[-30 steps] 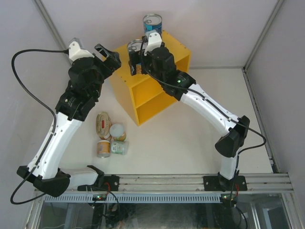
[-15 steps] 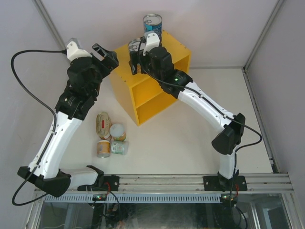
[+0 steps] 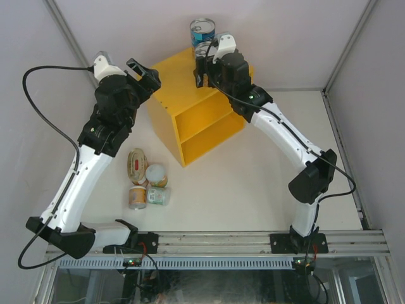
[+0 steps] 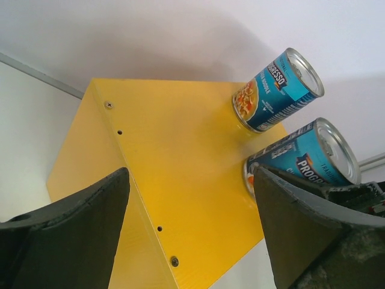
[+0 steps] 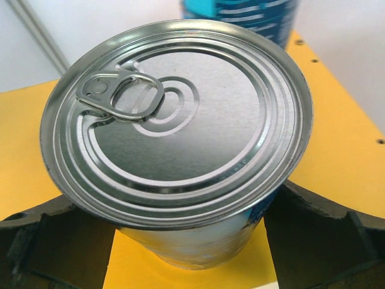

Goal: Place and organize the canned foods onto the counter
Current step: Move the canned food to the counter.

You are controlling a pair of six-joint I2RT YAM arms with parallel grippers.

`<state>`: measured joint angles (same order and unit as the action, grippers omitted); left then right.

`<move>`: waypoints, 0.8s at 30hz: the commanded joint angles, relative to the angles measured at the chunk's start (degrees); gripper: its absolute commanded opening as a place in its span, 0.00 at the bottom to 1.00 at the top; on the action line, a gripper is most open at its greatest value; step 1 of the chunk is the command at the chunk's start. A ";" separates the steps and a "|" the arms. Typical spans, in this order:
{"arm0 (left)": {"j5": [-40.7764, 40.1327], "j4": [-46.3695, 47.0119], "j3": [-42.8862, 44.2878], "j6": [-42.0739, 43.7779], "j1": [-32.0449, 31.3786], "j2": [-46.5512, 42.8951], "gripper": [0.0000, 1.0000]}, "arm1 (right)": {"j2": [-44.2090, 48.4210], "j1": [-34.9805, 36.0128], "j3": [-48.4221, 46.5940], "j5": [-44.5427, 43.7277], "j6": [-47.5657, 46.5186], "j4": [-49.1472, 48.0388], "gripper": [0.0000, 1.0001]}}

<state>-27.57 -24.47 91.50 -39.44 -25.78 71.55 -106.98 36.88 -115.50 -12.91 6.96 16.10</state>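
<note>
My right gripper (image 3: 204, 62) is shut on a tall blue-labelled can (image 5: 174, 120) that stands on the top of the yellow counter (image 3: 183, 95), near its back edge. A second tall blue can (image 3: 202, 30) stands just behind it and shows in the right wrist view (image 5: 240, 15). Both cans show in the left wrist view, the free one (image 4: 278, 90) and the held one (image 4: 304, 158). My left gripper (image 3: 144, 73) is open and empty over the counter's left edge (image 4: 114, 174). A flat oval tin (image 3: 137, 164) and three small round cans (image 3: 155, 173) lie on the table.
The small cans (image 3: 137, 196) (image 3: 159, 195) lie close together left of the counter's front. The counter's open shelves (image 3: 205, 130) face the front right. Metal frame rails (image 3: 342, 152) run along the table's right side, and grey walls stand behind.
My right gripper has carried the blue can from the counter top's left part towards the right, beside the other blue can. My left arm has shifted slightly to the right.
</note>
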 commanded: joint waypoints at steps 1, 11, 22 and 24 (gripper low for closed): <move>1.12 2.50 0.25 -0.81 0.29 0.19 0.87 | 3.32 -3.05 0.01 -0.63 -0.04 -2.40 0.42; 0.59 1.97 -0.68 -0.33 0.42 -0.18 0.87 | 1.11 -7.23 -2.33 -0.33 -0.55 -3.05 0.42; 0.92 1.88 -2.08 -0.36 0.82 -0.68 0.87 | -2.50 -9.03 -6.48 -0.07 -1.29 -1.86 0.44; 1.09 1.89 -2.36 -0.37 0.91 -0.79 0.87 | -2.68 -9.18 -6.64 -0.10 -1.14 -1.84 0.45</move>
<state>-26.79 -24.51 90.04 -39.53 -25.36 72.12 -109.49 28.73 -118.91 -12.75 5.48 17.17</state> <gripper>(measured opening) 0.868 0.829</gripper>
